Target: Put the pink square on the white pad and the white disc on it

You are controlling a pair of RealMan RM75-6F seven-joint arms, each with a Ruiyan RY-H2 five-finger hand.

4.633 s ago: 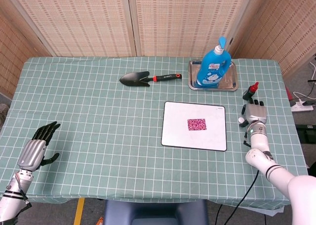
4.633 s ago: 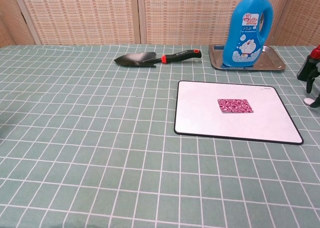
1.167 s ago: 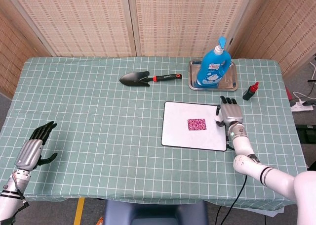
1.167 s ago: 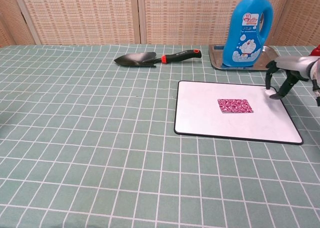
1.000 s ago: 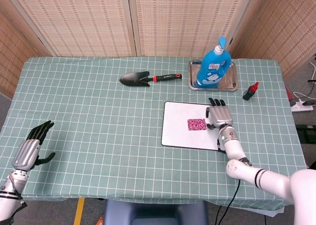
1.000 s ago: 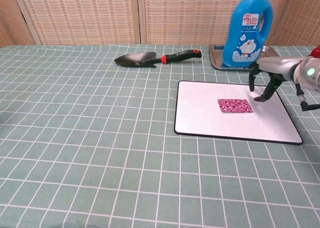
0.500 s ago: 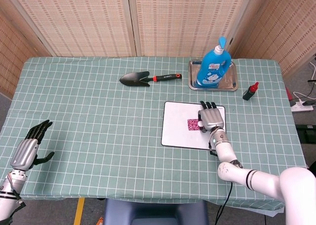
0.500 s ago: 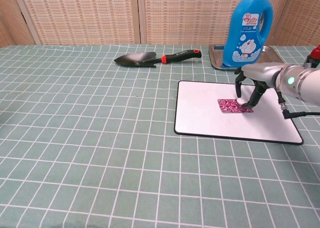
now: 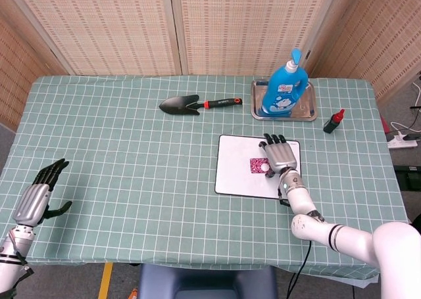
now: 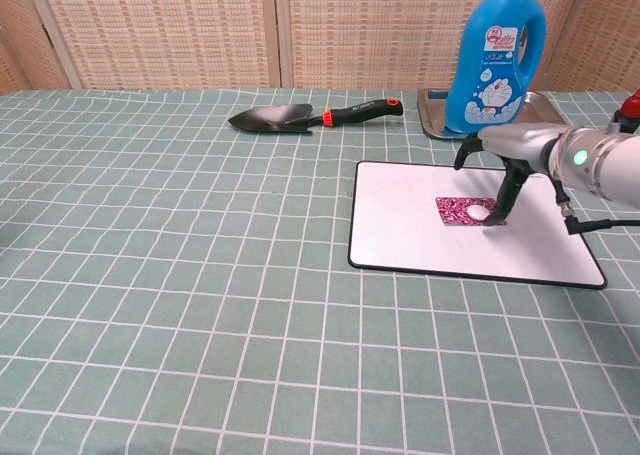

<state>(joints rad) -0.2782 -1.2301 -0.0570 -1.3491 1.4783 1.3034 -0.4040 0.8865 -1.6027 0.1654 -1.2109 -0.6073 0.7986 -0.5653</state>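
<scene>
The white pad (image 9: 231,173) (image 10: 410,237) lies right of the table's middle, with the pink square (image 9: 255,163) (image 10: 455,208) flat on it. A white disc (image 9: 264,169) (image 10: 480,213) rests on the square's right part. My right hand (image 9: 281,156) (image 10: 518,143) hovers over that spot with its fingers spread; one dark fingertip (image 10: 497,215) reaches down beside the disc, the others are raised off it. My left hand (image 9: 33,200) rests open near the table's left front edge, seen only in the head view.
A black trowel (image 9: 197,104) (image 10: 310,117) with a red-banded handle lies behind the pad. A blue detergent bottle (image 9: 284,89) (image 10: 495,60) stands on a metal tray (image 9: 309,107) (image 10: 545,125) at the back right. A small black bottle with a red cap (image 9: 333,121) stands right of the tray.
My right hand carried the white disc from the table's right side onto the pink square, then spread its fingers off it. The left hand has barely shifted.
</scene>
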